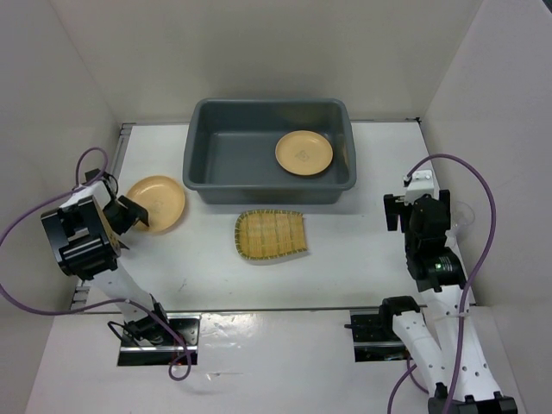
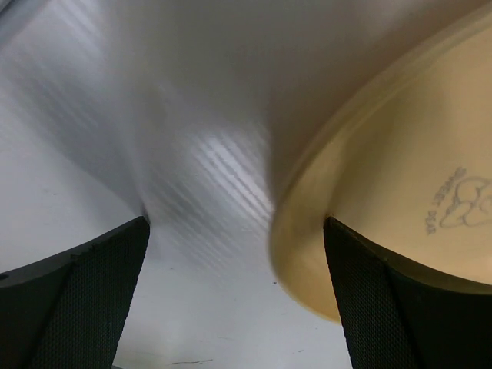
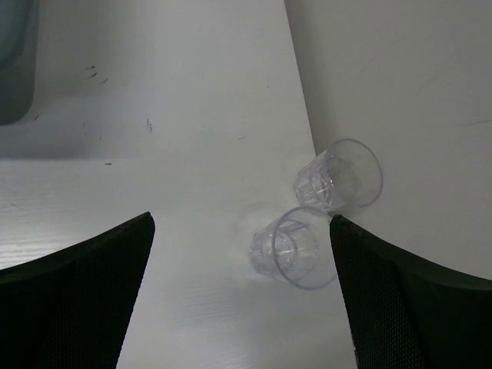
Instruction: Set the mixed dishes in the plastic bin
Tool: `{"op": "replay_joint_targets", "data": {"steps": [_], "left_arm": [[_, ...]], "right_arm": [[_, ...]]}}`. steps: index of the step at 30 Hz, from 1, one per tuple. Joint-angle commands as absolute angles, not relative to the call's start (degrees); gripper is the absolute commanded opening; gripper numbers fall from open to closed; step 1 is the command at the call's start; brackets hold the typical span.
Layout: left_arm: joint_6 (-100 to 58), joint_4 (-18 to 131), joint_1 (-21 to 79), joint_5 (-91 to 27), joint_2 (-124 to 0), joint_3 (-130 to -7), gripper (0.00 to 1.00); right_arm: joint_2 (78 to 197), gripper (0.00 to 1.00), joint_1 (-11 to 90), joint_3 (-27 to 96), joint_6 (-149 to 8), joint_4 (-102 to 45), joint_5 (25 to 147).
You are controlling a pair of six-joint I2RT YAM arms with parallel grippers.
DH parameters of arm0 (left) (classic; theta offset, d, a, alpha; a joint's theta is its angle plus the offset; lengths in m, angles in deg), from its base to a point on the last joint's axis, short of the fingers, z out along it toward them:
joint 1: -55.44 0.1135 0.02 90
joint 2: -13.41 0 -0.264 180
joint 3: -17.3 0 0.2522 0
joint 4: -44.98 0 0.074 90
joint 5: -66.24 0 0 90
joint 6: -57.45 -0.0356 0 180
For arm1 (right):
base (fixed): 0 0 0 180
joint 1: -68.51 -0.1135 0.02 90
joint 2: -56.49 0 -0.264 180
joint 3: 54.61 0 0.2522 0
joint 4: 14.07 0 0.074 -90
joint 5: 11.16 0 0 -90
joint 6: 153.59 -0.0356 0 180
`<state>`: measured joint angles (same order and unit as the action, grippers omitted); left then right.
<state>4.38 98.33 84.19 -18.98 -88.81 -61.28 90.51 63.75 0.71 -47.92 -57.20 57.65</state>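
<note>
L gripper point(image 2: 234, 221) spread wide, gripping nothing. Rim of a yellow-orange plate point(image 2: 400, 192) btwn the jaws, one finger point(image 2: 384, 307) over the plate's face; actual contact can't be told. That plate on the table point(image 1: 362, 250), left of the plastic bin point(image 1: 267, 103), apart from it.

R gripper point(image 3: 242, 219) also wide open, empty. Small clear cup point(image 3: 292, 247) standing upright btwn the fingers in wrist view, nearer one finger, not touched. Cup well right of the bin, against the right-hand wall point(image 3: 400, 77). Second cup shape on that wall just beside it, poss. a reflection; can't tell.

Inside the bin, toward its right end: second yellow-orange plate point(image 1: 304, 153), lying flat. Just in front of the bin, not touching: tan woven tray point(image 1: 271, 235), flat.

White table w/ faint dark scuffs. Plain pale panels point(image 1: 259, 52) behind and to both sides of the bin.
</note>
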Motion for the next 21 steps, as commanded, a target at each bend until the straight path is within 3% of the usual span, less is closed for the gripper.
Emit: {"op": "replay_joint_targets", "data": {"steps": [1,5,6,9,10,14,21], "left_arm": [[5.6,98.64,82.52,-17.87,-91.53,-62.12,1.0],[3.93,97.5,81.98,-18.4,-93.29,-60.89,0.75],[3.93,97.5,81.98,-17.44,-93.29,-60.88,0.44],[3.93,97.5,81.98,-14.88,-92.77,-60.36,0.05],[3.93,98.89,81.98,-14.88,-92.16,-61.31,0.0],[7.08,102.5,81.98,-12.86,-87.51,-66.58,0.0],[16.82,113.55,81.46,-12.77,-81.07,-87.05,0.0]], "right_arm": [[90.68,0.99,63.23,0.37,-48.91,-52.79,55.55],[90.68,0.99,62.0,-0.15,-48.91,-52.27,55.02],[90.07,0.99,62.0,-0.16,-48.91,-52.27,55.02],[89.54,0.99,61.47,-0.16,-48.91,-52.27,55.02],[89.54,0.99,61.47,-0.16,-48.91,-52.27,55.02],[89.54,0.99,61.47,-0.16,-48.91,-52.27,55.02],[89.54,0.99,60.33,-0.16,-48.91,-52.27,55.02]]}}
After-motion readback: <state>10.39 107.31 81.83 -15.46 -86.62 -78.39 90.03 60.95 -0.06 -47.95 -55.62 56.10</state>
